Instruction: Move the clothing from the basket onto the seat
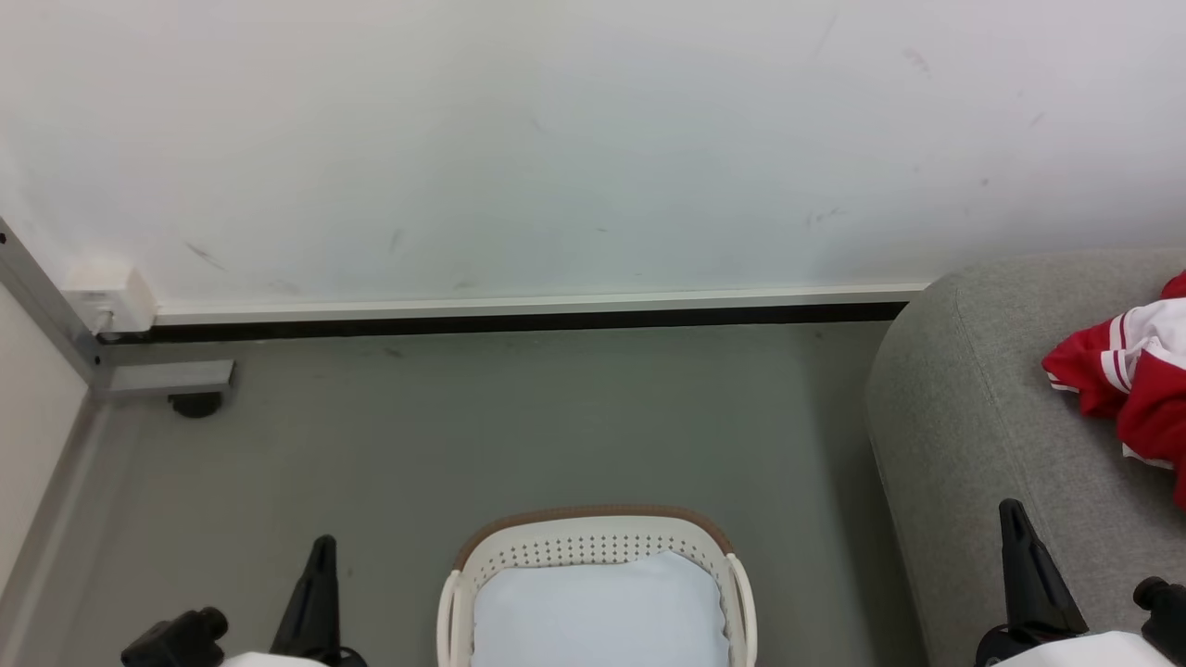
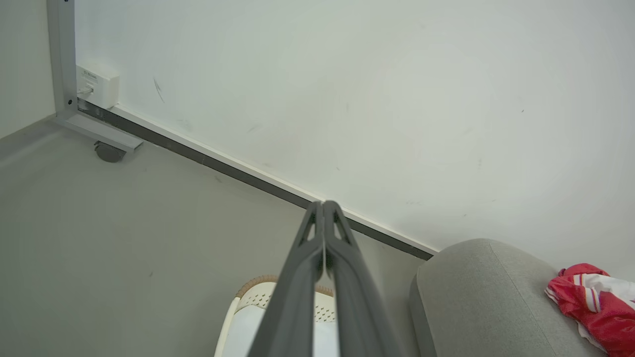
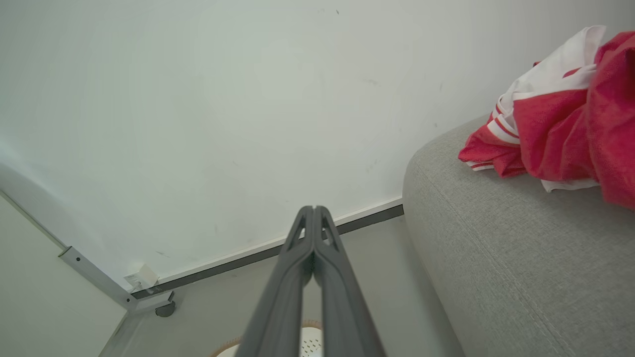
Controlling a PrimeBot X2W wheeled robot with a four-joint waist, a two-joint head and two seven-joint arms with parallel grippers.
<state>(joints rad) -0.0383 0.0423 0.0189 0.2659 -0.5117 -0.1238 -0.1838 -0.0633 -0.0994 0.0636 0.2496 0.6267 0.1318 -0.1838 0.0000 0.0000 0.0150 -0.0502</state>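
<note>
A white wall [image 1: 556,139] takes the upper half of the head view, with grey floor [image 1: 463,435] below it. The grey sofa [image 1: 964,408] sits at the right edge, and the red clothing [image 1: 1130,380] lies heaped on it at far right (white stripes showing). At bottom centre the basket [image 1: 593,533] holds a pale pad [image 1: 598,611]. The left gripper [image 2: 323,206] and right gripper [image 3: 314,208] each have their fingers pressed together, holding nothing.

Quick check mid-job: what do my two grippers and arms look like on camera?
Left gripper and right gripper match: two long, dark grey fingers tapering to points, each with a triangular cut-out near the tip. In the head view, black knobs sit beside them and white forearm covers show.
</note>
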